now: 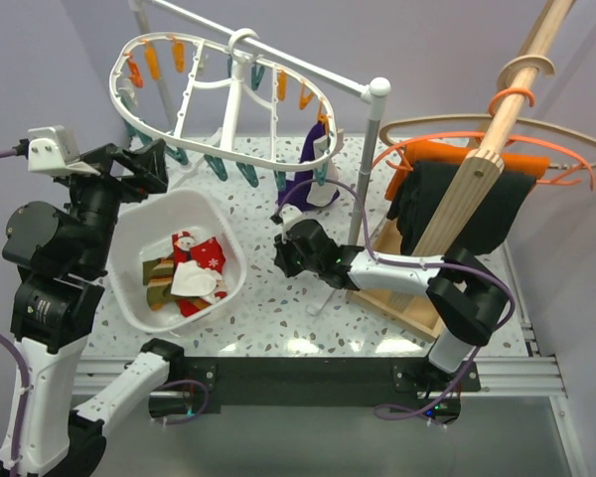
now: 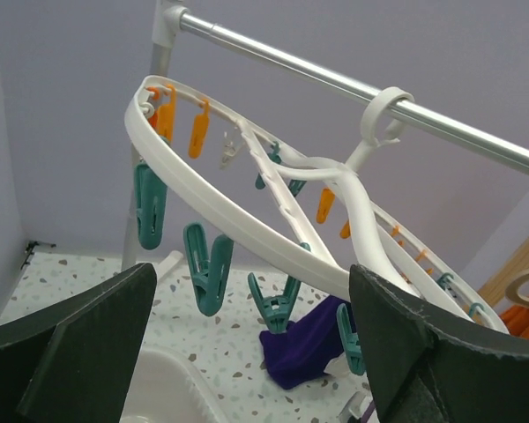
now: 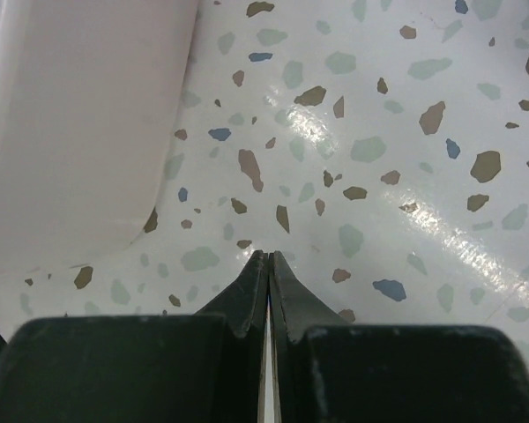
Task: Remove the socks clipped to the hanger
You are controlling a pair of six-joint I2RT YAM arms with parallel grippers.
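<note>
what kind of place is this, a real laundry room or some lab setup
Likely a lab bench staged as a laundry corner: a left arm and right arm mounted at a speckled table, plain lilac walls, and a clip hanger on a metal rail near a white tub of socks.

White tub point(image 1: 129, 288) on speckled table point(image 1: 278, 308); black cloth point(image 1: 507, 209), orange cloth point(image 1: 437, 154) by wooden pole point(image 1: 521, 70); metal rail point(image 1: 308, 70) behind

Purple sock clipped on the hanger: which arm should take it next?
Right, probably. The right gripper is low over the table near the purple sock, though shut and needing to open. The left gripper is open but at the hanger's opposite end.
</note>
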